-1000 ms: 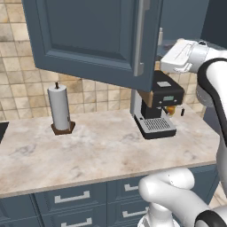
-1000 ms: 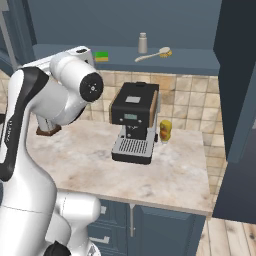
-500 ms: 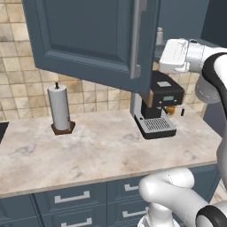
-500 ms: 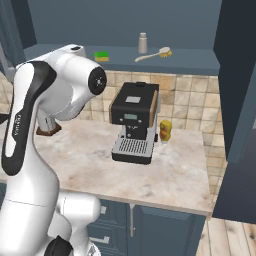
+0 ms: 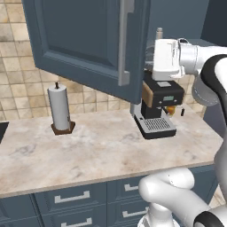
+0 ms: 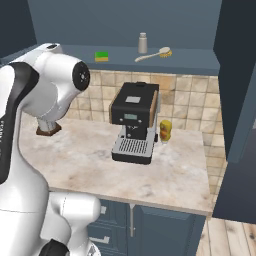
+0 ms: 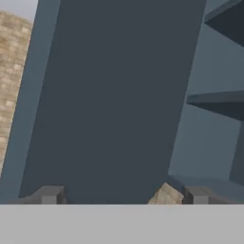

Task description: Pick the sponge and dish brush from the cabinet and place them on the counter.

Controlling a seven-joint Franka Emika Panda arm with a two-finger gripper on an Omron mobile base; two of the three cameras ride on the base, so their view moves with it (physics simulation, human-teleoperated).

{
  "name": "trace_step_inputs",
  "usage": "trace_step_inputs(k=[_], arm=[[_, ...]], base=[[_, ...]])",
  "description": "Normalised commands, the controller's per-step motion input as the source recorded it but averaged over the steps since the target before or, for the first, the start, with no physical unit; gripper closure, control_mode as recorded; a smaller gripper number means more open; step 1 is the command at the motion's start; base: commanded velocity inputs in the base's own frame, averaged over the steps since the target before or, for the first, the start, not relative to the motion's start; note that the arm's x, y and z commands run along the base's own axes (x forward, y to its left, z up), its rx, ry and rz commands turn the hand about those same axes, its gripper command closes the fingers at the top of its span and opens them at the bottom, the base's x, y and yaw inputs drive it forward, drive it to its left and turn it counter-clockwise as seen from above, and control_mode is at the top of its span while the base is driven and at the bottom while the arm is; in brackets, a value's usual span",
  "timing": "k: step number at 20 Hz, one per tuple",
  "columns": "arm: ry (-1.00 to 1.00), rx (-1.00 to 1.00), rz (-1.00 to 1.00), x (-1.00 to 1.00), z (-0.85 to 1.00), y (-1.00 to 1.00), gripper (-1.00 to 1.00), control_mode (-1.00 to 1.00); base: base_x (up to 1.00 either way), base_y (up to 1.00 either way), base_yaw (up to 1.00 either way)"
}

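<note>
On the bottom shelf of the open cabinet (image 6: 165, 62) lie the green sponge (image 6: 102, 56) at the left and the dish brush (image 6: 152, 53) to its right, head pointing right. My white hand (image 5: 166, 60) hovers above the coffee machine, just right of the open cabinet door (image 5: 88, 44), level with that shelf. In the hand view my gripper (image 7: 121, 196) is open, its fingertips (image 7: 47, 195) wide apart with nothing between them, facing the dark inner face of the door (image 7: 114, 95). The beige counter (image 5: 97, 150) stretches below.
A black coffee machine (image 5: 157, 104) stands on the counter under the hand, a small yellow jar (image 6: 165, 131) beside it. A paper towel holder (image 5: 60, 108) is at the left. A grey shaker (image 6: 143, 43) stands on the shelf behind the brush. Another open door (image 6: 240, 100) hangs at the right.
The hand has moved left and slightly down, along with the door's edge. The jaws have widened a little. Sponge and brush have not moved.
</note>
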Motion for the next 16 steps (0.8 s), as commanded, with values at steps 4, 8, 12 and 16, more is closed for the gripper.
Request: trace_step_inputs(k=[4,8,12,16], arm=[[-0.09,-0.06,0.07,-0.46,-0.08,0.58,-1.00,-1.00],[-0.07,-0.06,0.06,-0.40,-0.08,0.60,-1.00,-1.00],[-0.04,-0.05,0.05,-0.33,-0.07,0.57,-1.00,-1.00],[-0.03,-0.04,0.04,-0.25,-0.08,0.61,-1.00,-1.00]], base=[[0.00,0.00,0.00],[0.00,0.00,0.00],[0.00,0.00,0.00],[0.00,0.00,0.00]])
